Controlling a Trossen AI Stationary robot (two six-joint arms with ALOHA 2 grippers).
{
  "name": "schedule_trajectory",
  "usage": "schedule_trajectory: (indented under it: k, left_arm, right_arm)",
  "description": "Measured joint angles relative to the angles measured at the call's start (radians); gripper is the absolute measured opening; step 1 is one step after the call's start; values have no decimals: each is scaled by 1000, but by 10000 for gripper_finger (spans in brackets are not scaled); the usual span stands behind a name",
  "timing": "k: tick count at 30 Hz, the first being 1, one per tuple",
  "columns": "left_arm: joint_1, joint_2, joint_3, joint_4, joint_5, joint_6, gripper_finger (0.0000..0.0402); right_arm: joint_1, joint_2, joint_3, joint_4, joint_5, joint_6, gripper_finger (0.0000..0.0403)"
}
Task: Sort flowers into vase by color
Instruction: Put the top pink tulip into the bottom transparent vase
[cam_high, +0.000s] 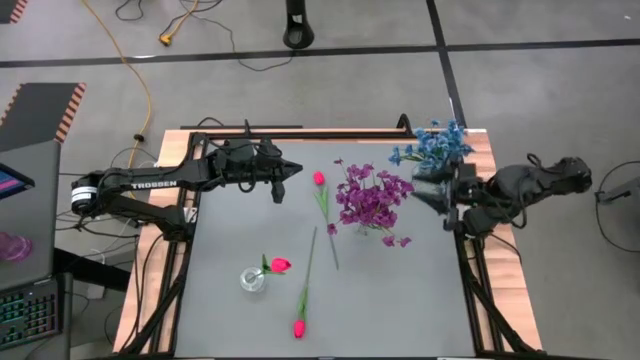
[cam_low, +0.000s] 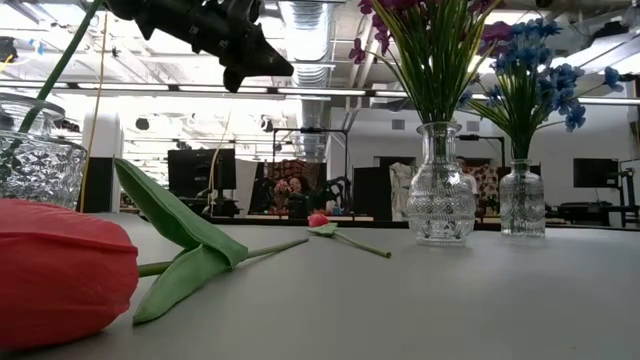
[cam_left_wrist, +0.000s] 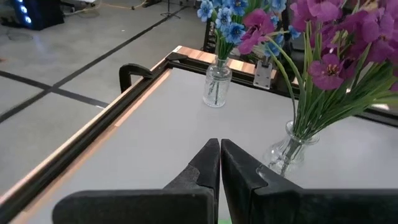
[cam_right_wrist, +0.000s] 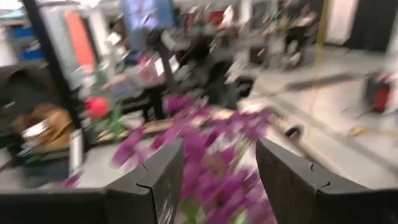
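Purple flowers (cam_high: 372, 195) stand in a glass vase (cam_low: 441, 195) at mid-table. Blue flowers (cam_high: 432, 148) fill a second vase (cam_low: 522, 198) at the far right corner. One pink tulip (cam_high: 281, 265) sits in a small round vase (cam_high: 254, 280) near the front. Two more tulips lie flat on the table, one (cam_high: 319, 178) left of the purple bunch and one (cam_high: 299, 327) by the near edge. My left gripper (cam_high: 297, 168) hovers shut above the far left of the table, holding nothing. My right gripper (cam_high: 420, 192) hangs open in the air just right of the purple flowers (cam_right_wrist: 211, 155).
Black frame rails (cam_high: 470, 290) run along the table's sides, with a clamp (cam_left_wrist: 134, 71) on the far rail. The grey tabletop (cam_high: 400, 300) is bare at the front right. Cables lie on the floor beyond the far edge.
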Motion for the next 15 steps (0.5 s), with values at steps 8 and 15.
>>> schedule_trajectory:
  k: [8,15]
  left_arm:
    - [0,7,0,5,-1,-71,38]
    - [-3,40,1,1,6,-108,58]
  right_arm:
    - [90,106,-48,-79,-45,109,227]
    - [140,231,-63,-48,-44,112,186]
